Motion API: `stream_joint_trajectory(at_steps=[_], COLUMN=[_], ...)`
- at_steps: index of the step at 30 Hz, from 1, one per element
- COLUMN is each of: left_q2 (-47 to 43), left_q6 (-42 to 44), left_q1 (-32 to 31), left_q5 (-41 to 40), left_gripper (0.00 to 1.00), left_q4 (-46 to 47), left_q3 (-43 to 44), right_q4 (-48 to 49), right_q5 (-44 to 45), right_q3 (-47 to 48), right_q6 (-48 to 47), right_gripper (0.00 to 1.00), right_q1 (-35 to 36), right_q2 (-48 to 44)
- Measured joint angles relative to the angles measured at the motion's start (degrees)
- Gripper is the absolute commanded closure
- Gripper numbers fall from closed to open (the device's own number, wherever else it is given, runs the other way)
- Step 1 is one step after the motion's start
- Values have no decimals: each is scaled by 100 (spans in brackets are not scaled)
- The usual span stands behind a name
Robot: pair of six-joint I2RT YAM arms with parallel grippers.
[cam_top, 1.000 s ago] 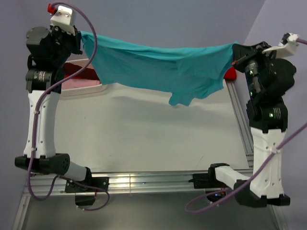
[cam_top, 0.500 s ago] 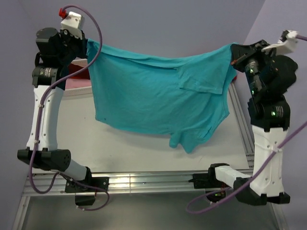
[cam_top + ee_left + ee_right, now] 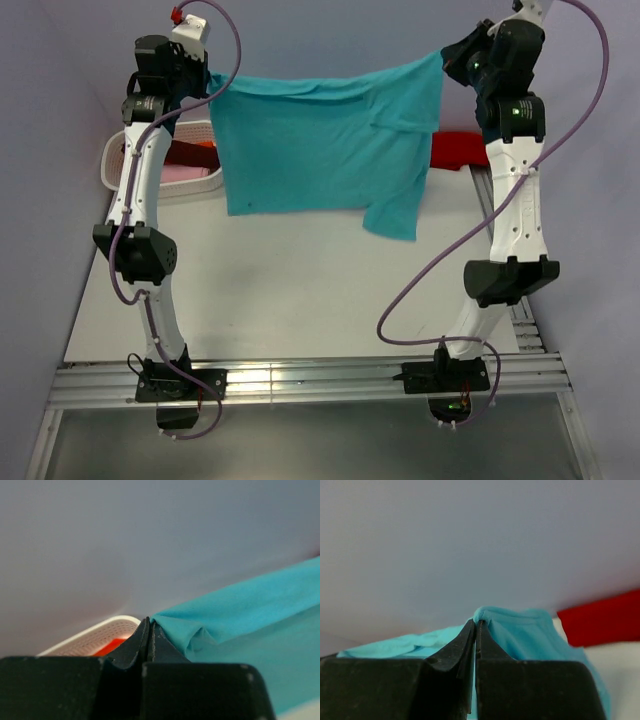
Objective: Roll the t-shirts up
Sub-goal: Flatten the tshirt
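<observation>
Top external view: above the tabletop point(image 3: 300, 300), the teal t-shirt point(image 3: 320, 150) hangs spread in the air. The left end effector point(image 3: 207, 80) is clamped on one top corner and the right end effector point(image 3: 447, 58) on the other. Farther back, a white basket point(image 3: 112, 170) at the left holds pink cloth point(image 3: 185, 174). A red t-shirt point(image 3: 458, 150) lies at the right.

Two white arms point(image 3: 138, 190), black joints point(image 3: 140, 252) — long looping purple cables point(image 3: 420, 277).
</observation>
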Motion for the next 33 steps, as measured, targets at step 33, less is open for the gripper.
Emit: stream_joint_trajectory(at_steps=[33], left_q2=[-2767], left_q6=[2472], left_q1=[4], left_q5=[136], left_gripper=[100], left_q4=[-997], left_q3=[-7348], right_q4=[715], right_q5=[72], right_q3=[-9543], right_q6=[1300], right_gripper=[100], right_q1=[284], right_q2=[-4828])
